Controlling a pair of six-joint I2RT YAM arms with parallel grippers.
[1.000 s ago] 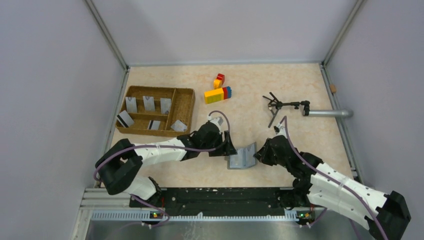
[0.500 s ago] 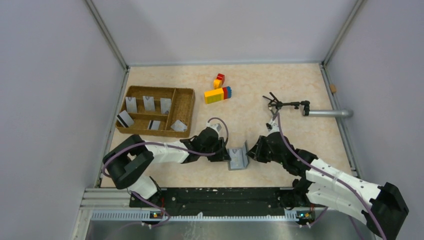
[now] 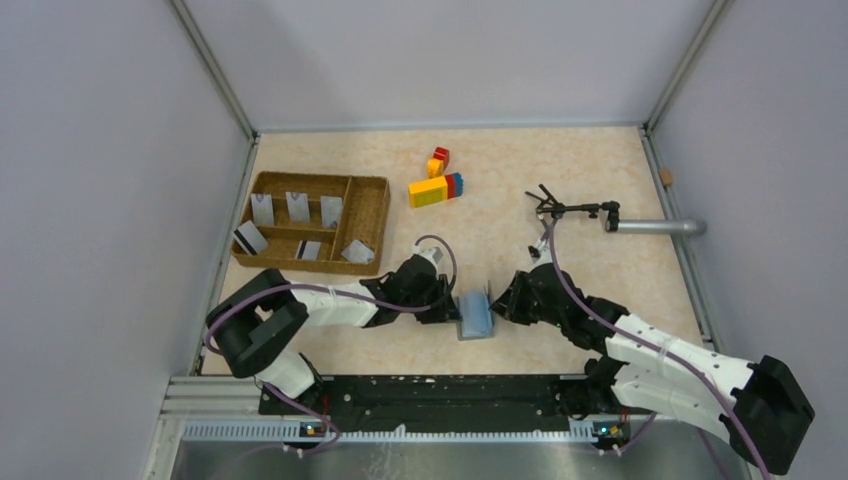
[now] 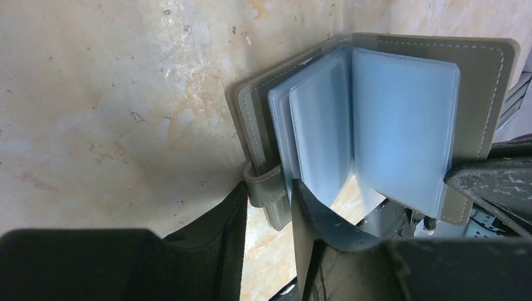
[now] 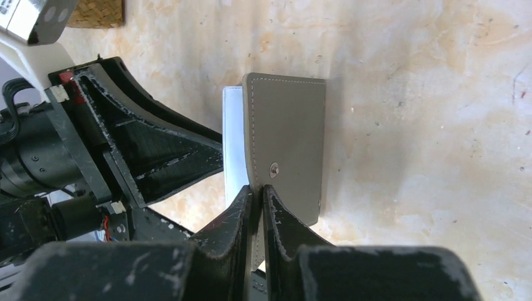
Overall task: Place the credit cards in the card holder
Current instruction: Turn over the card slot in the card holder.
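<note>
**A:** What do you have hold of right now?

**B:** The card holder (image 4: 401,125), with both arms. My left jaws are clenched on one cover edge, right by the strap tab (image 4: 266,191). My right jaws pinch the opposite cover just below its snap stud (image 5: 274,168). It sits between the two, low on the tabletop (image 3: 560,170).

**A:** And how do you do this step well?

**B:** I take the step to be spreading it open so a sleeve (image 4: 320,125) gapes. I should draw the covers apart slowly and evenly and keep the spine down. Both grips are on thin edges, so a jerk could slip one off. It should end lying flat, since one arm must let go to fetch a card.

**A:** Where are the cards?

**B:** The credit cards (image 3: 300,208) are well beyond my left jaws, leaning in the compartments of the wicker tray (image 3: 372,215).

**A:** What has changed from a second ago?

**B:** My left jaws were spread and have closed on the cover. My right jaws have come in closer. The holder stood as a grey V; now its blue panels face up. The cards have not moved.
</note>
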